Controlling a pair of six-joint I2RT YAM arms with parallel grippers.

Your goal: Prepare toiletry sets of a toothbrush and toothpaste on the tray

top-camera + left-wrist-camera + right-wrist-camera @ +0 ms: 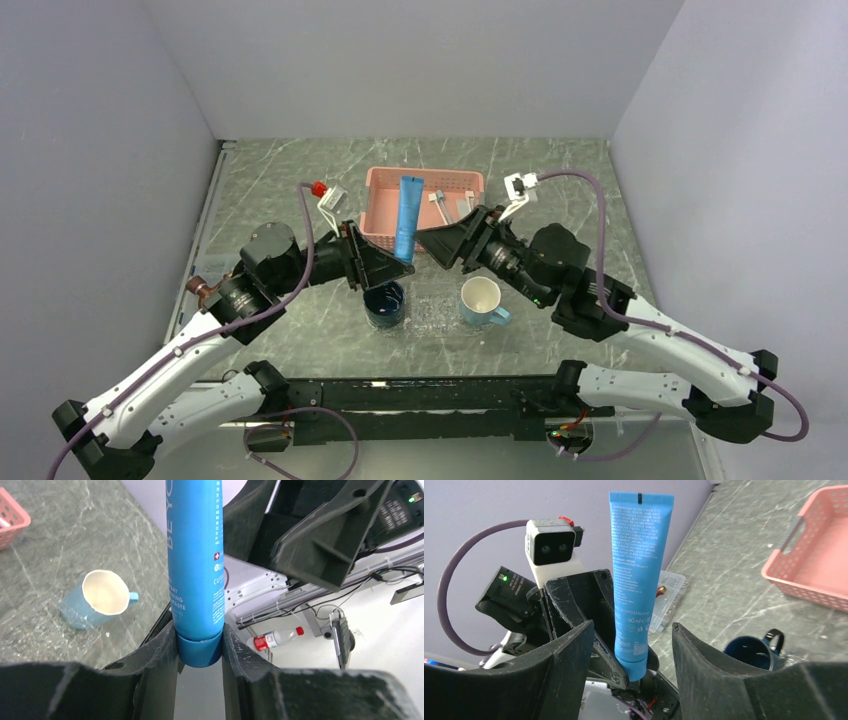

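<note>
Left end effector (200, 645): pinched on the cap end of the toothpaste (195, 555), one finger on each side of the cap.
Toothpaste: held upright above the desk (270, 200), cap down and flat crimped end up, in front of the pink basket (380, 190).
Right end effector (633, 626): spread wide, facing the left one. The toothpaste stood in the gap between its fingers, and no contact was visible.
Tray (432, 312): clear and hard to make out, flat on the desk between the two mugs.
Dark blue mug (385, 303): just below the left end effector, beside the tray's left edge.
Light blue mug (483, 300): at the tray's right edge, under the right arm.
Toothbrushes (438, 198): pale sticks lying in the basket, partly hidden by the right end effector.
Top view best: the basket's contents and the tray.
Left wrist view only: the grip on the cap, and a bottle (275, 639) with a red cap beyond the desk.
Right wrist view best: the tube's full length, and the left arm's camera (550, 542) behind it.
</note>
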